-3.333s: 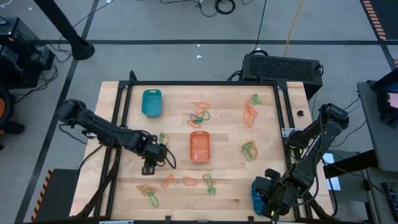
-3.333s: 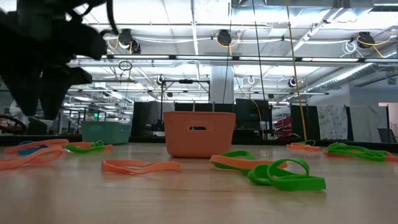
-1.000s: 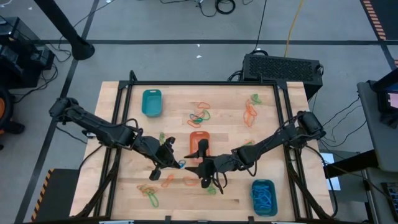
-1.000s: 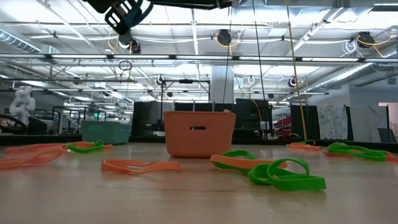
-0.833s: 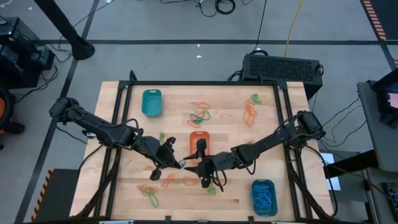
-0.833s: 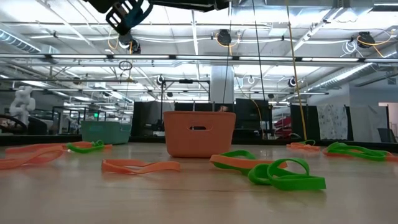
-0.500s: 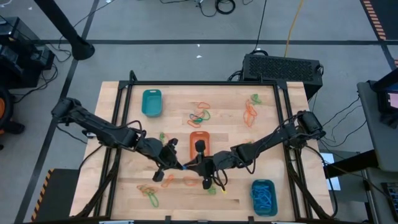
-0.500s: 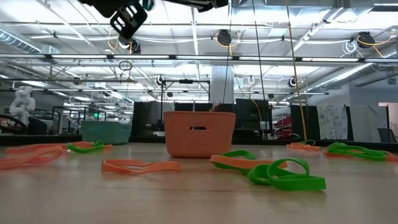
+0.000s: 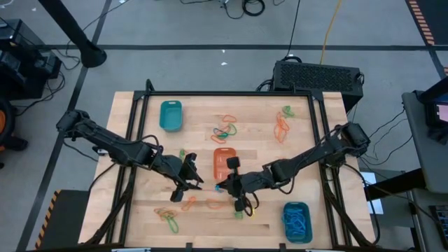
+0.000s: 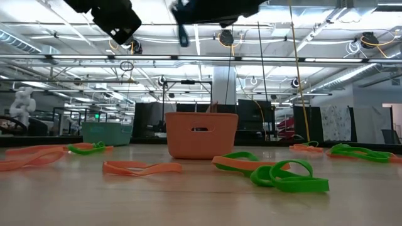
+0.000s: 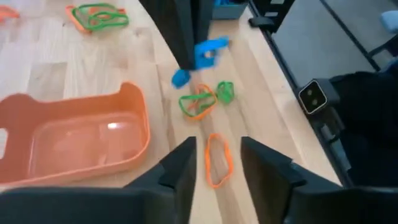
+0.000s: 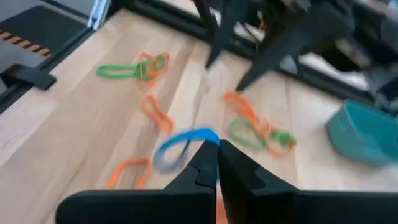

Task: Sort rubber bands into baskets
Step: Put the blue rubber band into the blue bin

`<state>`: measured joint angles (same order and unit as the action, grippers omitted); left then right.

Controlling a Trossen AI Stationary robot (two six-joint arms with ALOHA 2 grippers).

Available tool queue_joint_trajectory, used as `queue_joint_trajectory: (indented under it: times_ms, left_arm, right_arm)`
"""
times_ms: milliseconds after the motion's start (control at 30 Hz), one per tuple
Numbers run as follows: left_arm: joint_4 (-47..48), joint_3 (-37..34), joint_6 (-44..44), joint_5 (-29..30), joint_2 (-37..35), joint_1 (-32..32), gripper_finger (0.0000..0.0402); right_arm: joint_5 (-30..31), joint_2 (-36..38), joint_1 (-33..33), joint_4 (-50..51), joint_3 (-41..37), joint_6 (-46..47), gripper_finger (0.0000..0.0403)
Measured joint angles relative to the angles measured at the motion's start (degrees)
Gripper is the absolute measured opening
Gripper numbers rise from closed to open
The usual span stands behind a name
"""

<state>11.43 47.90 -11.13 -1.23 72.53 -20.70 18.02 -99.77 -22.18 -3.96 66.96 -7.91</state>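
Near the centre of the high view, the right gripper (image 9: 218, 187) is seen at the orange basket's (image 9: 224, 155) lower end, its fingers pressed together on a blue rubber band (image 12: 180, 145) that hangs from the tips above the table (image 9: 301, 150). Left of it, the left gripper (image 9: 199, 182) is held with its fingers (image 11: 180, 165) spread and nothing between them. One teal basket (image 9: 170, 115) is set at the upper left of the table, and another teal basket (image 9: 297, 221), holding blue bands, at the lower right. Loose orange and green bands (image 9: 225, 128) are scattered above the orange basket, at the right (image 9: 281, 124), and along the lower edge (image 9: 166, 217).
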Motion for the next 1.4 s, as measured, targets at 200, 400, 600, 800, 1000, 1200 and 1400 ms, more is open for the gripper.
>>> queue_joint_trajectory:
  times_ms: [200, 400, 600, 800, 1000, 1200, 1400]
  left_arm:
    - [8.35, 0.04, 3.52, 3.34, 0.0, 1.0, 0.0169]
    - [10.2, 0.0, 8.46, 12.12, 0.0, 2.78, 0.0171]
    - [1.34, 0.0, 15.89, 15.33, 0.67, 7.31, 0.0171]
    - [-2.51, 0.04, 19.47, 15.25, 3.4, 13.92, 0.0171]
    - [-1.99, 0.02, 19.37, 10.36, 7.23, 18.91, 0.0171]
    - [-2.02, 0.02, 19.01, 6.21, 10.14, 19.95, 0.0171]
    - [-2.88, 0.02, 18.95, 5.91, 11.41, 19.78, 0.0171]
  right_arm:
    - [-1.16, 7.42, -3.85, 18.59, 0.0, 14.63, 0.0]
    - [-7.59, 15.33, -10.54, 38.34, 0.0, 42.15, 0.0]
    - [-12.07, 17.18, -19.38, 47.43, 0.02, 70.33, 0.0]
    - [-11.99, 13.57, -26.66, 49.41, 0.02, 82.45, 0.0]
    - [-13.77, 8.58, -29.44, 51.5, 0.02, 92.16, 0.0]
    - [-16.85, 4.56, -30.41, 50.58, 0.02, 95.97, 0.0]
    - [-13.84, 1.13, -29.92, 55.29, 0.02, 98.53, 0.0]
